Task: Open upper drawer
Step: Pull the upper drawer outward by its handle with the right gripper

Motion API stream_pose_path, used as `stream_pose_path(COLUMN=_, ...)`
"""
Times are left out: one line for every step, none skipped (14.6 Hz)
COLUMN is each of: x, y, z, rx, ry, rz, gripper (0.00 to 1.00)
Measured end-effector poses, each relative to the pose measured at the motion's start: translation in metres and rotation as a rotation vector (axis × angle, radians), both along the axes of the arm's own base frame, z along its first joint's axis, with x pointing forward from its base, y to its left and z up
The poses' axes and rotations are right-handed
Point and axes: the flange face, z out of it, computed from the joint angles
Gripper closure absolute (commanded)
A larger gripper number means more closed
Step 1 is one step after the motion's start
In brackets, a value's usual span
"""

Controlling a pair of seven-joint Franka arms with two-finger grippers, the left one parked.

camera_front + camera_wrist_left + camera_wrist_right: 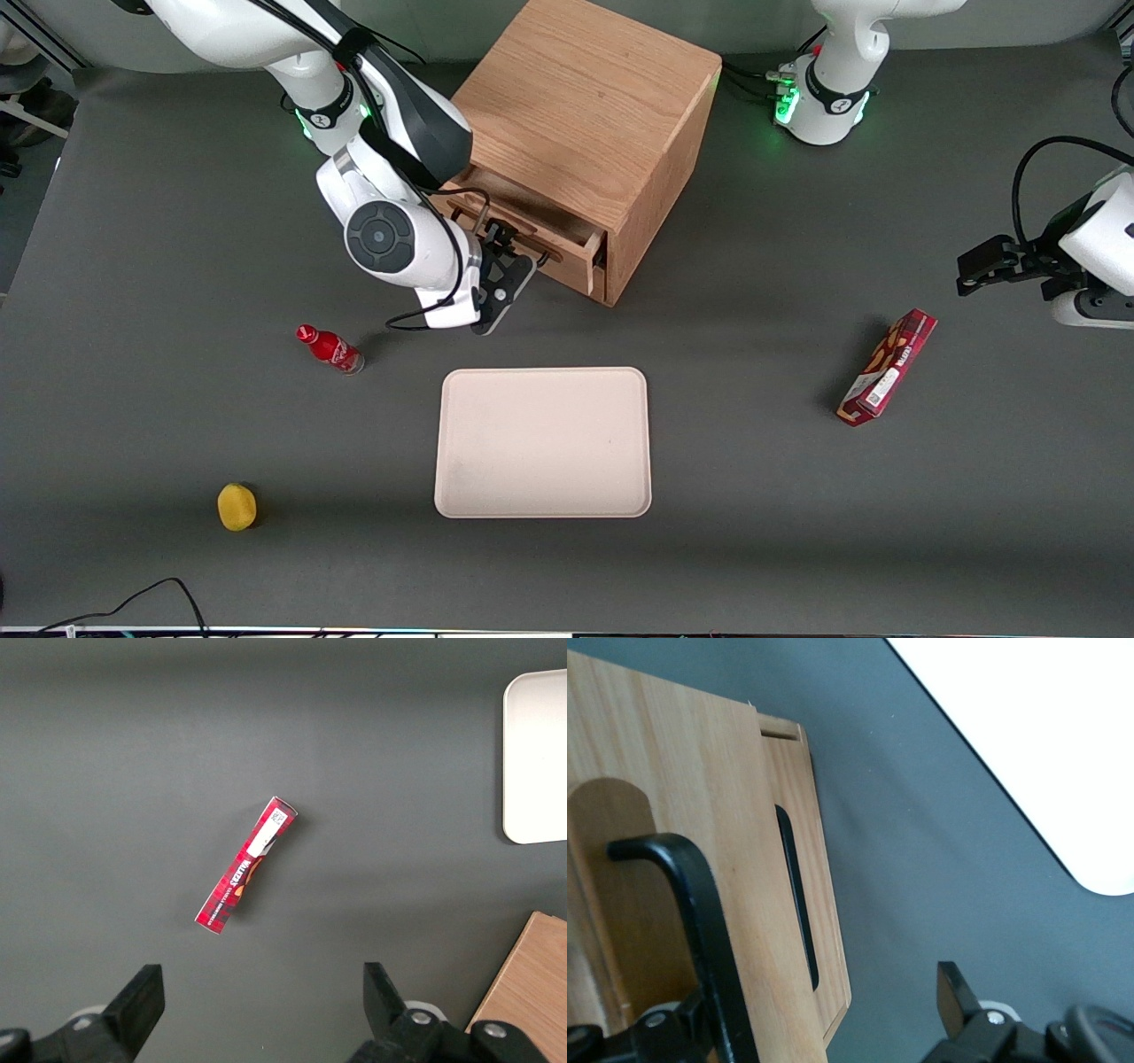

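Observation:
The oak cabinet stands at the back of the table, its front turned toward the working arm's end. Its upper drawer is pulled partly out, so the inside of the box shows from above. My gripper is at the drawer's front, level with the black wire handle. Seen from the right wrist, the gripper is open with its fingers wide apart. The handle runs close beside one finger, and the wooden drawer front fills the space next to it.
A beige tray lies nearer the front camera than the cabinet. A small red bottle and a yellow fruit lie toward the working arm's end. A red box lies toward the parked arm's end.

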Motion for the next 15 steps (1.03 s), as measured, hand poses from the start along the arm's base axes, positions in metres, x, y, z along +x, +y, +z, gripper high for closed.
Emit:
stream_pose_path(x=0.003, y=-0.002, z=0.002, rx=0.003, ry=-0.004, rz=-0.004, gripper=0.0)
stream_pose_path(x=0.004, y=-0.003, z=0.003, rx=0.003, ry=-0.008, rz=-0.006, gripper=0.0)
stream_pose_path(x=0.005, y=-0.004, z=0.004, rx=-0.003, ry=-0.015, rz=-0.002, gripper=0.0)
stream_pose_path(x=0.006, y=-0.004, z=0.003, rx=-0.011, ry=-0.021, rz=0.003, gripper=0.0)
stream_pose_path(x=0.007, y=-0.005, z=0.003, rx=-0.017, ry=-0.026, rz=0.006, gripper=0.0)
stream_pose_path(x=0.007, y=-0.006, z=0.001, rx=-0.02, ry=-0.028, rz=0.011, gripper=0.0)
stream_pose_path(x=0.009, y=-0.007, z=0.0, rx=-0.019, ry=-0.028, rz=0.016, gripper=0.0)
stream_pose_path(x=0.011, y=-0.01, z=-0.001, rx=-0.017, ry=-0.027, rz=0.019, gripper=0.0)
stream_pose_path(x=0.013, y=-0.012, z=-0.002, rx=-0.016, ry=-0.026, rz=0.021, gripper=0.0)
stream_pose_path(x=0.015, y=-0.015, z=-0.003, rx=-0.014, ry=-0.026, rz=0.019, gripper=0.0)
stream_pose_path(x=0.018, y=-0.018, z=-0.003, rx=-0.012, ry=-0.027, rz=0.017, gripper=0.0)
stream_pose_path(x=0.021, y=-0.021, z=-0.004, rx=-0.01, ry=-0.027, rz=0.017, gripper=0.0)
stream_pose_path(x=0.023, y=-0.023, z=-0.004, rx=-0.007, ry=-0.027, rz=0.018, gripper=0.0)
stream_pose_path(x=0.024, y=-0.025, z=-0.005, rx=-0.006, ry=-0.027, rz=0.017, gripper=0.0)
stream_pose_path(x=0.027, y=-0.027, z=-0.005, rx=-0.007, ry=-0.029, rz=0.015, gripper=0.0)
